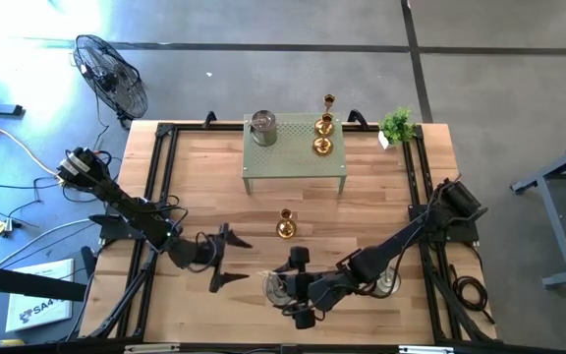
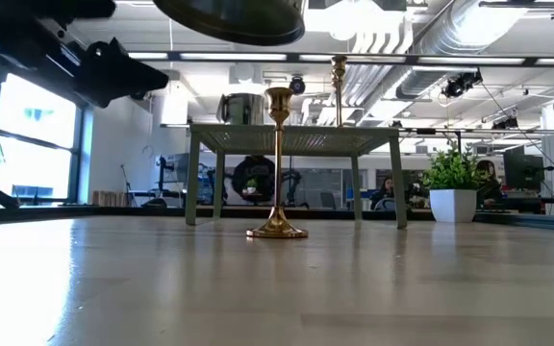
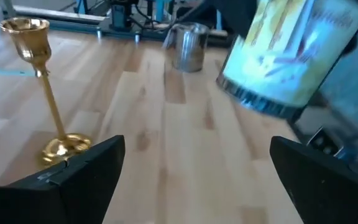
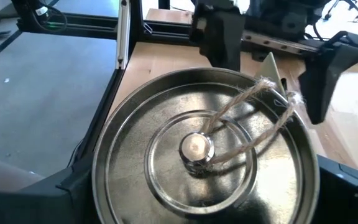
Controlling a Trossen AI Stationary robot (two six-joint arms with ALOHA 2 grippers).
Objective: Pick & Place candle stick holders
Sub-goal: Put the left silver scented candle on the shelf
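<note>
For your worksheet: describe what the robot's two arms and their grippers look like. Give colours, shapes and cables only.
Both arms are black, built of slim jointed segments. The left gripper ends in two flat, pointed dark fingers that look broad and wedge-shaped up close. The right gripper is blocky and black, with the same dark finish. Black cables loop along each arm; light cables trail on the floor by the left arm's base.

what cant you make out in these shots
- Right claw grip: in the high view the arm covers the silver holder; in the right wrist view the holder fills much of the frame and hides the fingertips.
- Holders on the green stand: in the low view, only a gold stem and a silver cup show.
- Label near the left claw: blurred, unreadable.
</note>
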